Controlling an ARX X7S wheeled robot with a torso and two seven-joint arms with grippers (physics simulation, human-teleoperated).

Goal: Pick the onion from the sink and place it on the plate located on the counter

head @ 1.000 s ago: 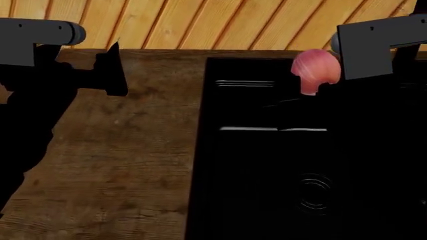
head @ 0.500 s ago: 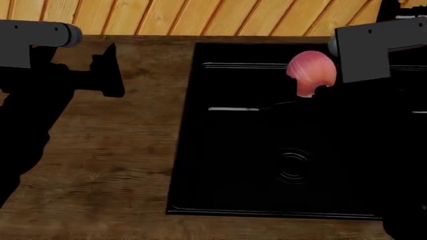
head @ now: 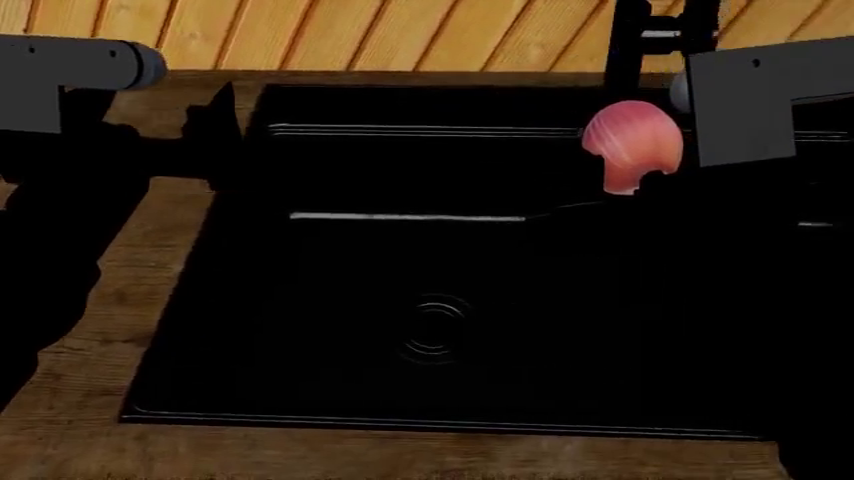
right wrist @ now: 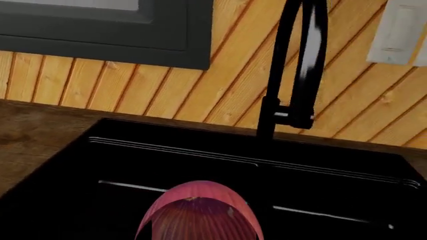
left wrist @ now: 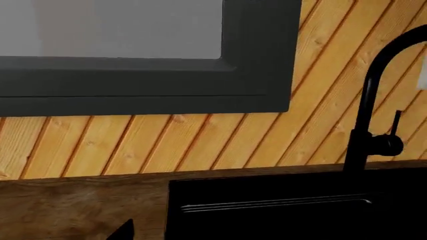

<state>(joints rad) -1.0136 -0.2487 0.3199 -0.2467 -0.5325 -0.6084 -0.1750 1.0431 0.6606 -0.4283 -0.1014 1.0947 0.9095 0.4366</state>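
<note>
While the right hand [head: 638,185] grips the onion [head: 631,145] above the sink [head: 334,330], near the counter's [head: 120,300] back edge, the faucet [right wrist: 297,75] stands just behind. The left hand [head: 220,140] (a dark silhouette) hangs over the sink's left rim; I cannot tell its opening.

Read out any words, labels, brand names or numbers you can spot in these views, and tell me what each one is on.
None: no readable text in any view.
The white wall plate is blank.
The onion, sink, faucet, window frame and right gripper carry no markings.
</note>
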